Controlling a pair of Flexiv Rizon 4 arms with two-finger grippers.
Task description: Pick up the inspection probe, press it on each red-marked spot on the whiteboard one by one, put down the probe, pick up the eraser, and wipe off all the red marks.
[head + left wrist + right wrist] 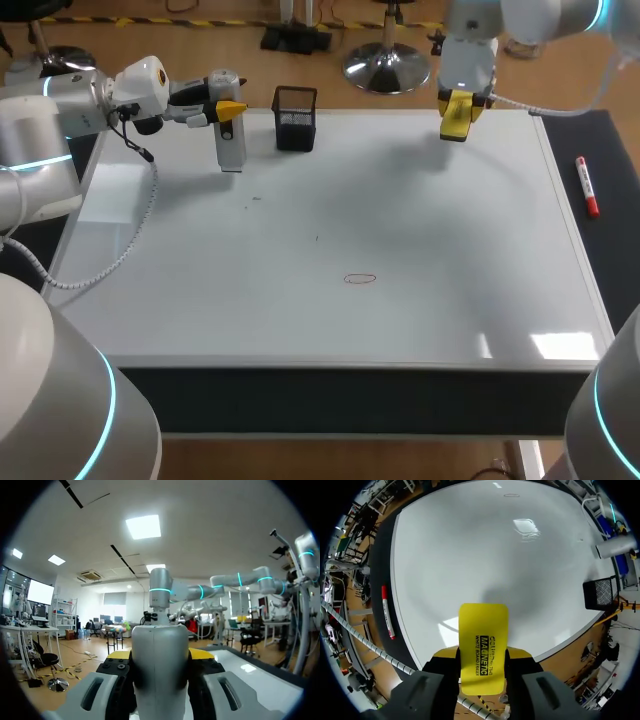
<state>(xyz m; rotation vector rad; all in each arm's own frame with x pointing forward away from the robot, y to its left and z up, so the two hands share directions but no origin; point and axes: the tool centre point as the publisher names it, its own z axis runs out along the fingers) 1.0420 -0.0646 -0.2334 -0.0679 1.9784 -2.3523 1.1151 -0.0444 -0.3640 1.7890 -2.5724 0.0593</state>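
The whiteboard (300,250) lies flat and covers most of the dark surface (612,150), which shows as a strip along its right side and near edge. The left arm (60,110) comes in at the far-left corner, the right arm (540,15) at the far-right. The left gripper (228,108) points sideways over the board's far-left part and is clamped on the white inspection probe (231,142), with a yellow-tipped finger on either side of it in the left wrist view. The probe hangs upright, its lower end at or over the board, I cannot tell which. The right gripper (458,112) hangs above the board's far edge, pinching the yellow eraser (457,120) between both fingers, clear of the board. A black mesh holder (295,118) stands at the far edge, just beside the probe. A red marker (586,186) lies on the dark strip to the right. One small red mark (360,279), an oval outline, sits near the board's middle
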